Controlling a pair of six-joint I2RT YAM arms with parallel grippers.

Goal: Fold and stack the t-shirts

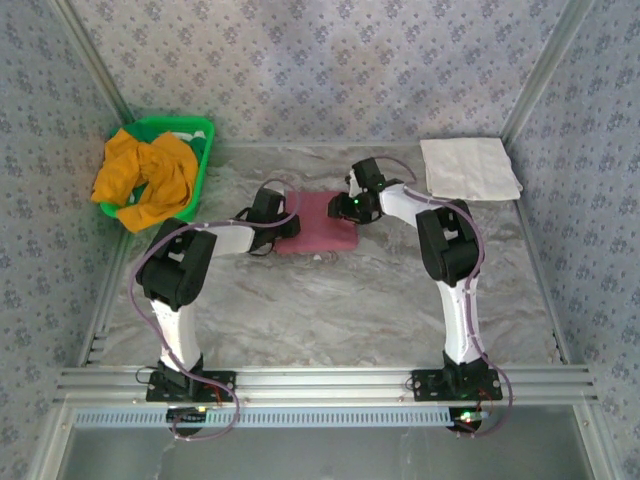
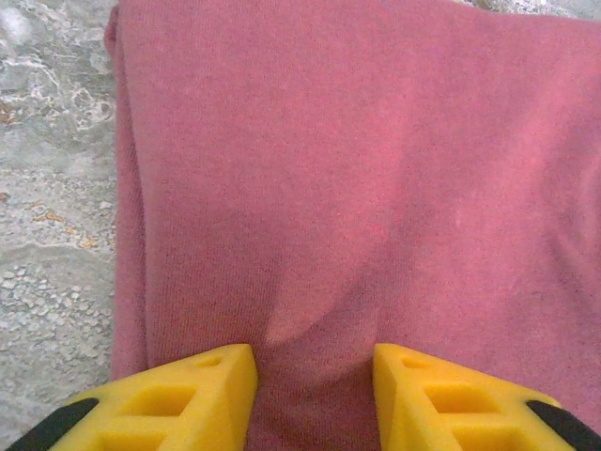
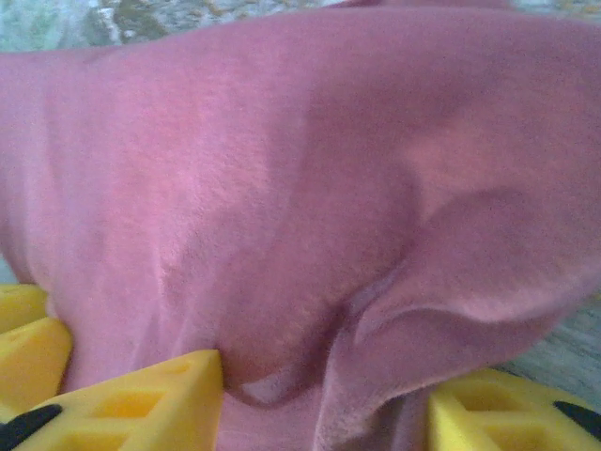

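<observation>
The maroon t-shirt (image 1: 318, 222) lies folded into a small rectangle at the middle of the table. My left gripper (image 1: 275, 215) is at its left edge. In the left wrist view its yellow fingers (image 2: 202, 390) press into the maroon cloth (image 2: 357, 169), standing apart with nothing pinched between them. My right gripper (image 1: 352, 205) is at the shirt's far right corner. There a raised fold of maroon cloth (image 3: 282, 188) is bunched in the right gripper (image 3: 324, 376). The mustard-orange t-shirt (image 1: 148, 180) lies crumpled in and over the basket.
A green plastic basket (image 1: 200, 130) stands at the back left corner. A folded white cloth (image 1: 468, 168) lies at the back right. Patterned walls close the table in behind and at both sides, and an aluminium rail (image 1: 320, 382) runs along the near edge.
</observation>
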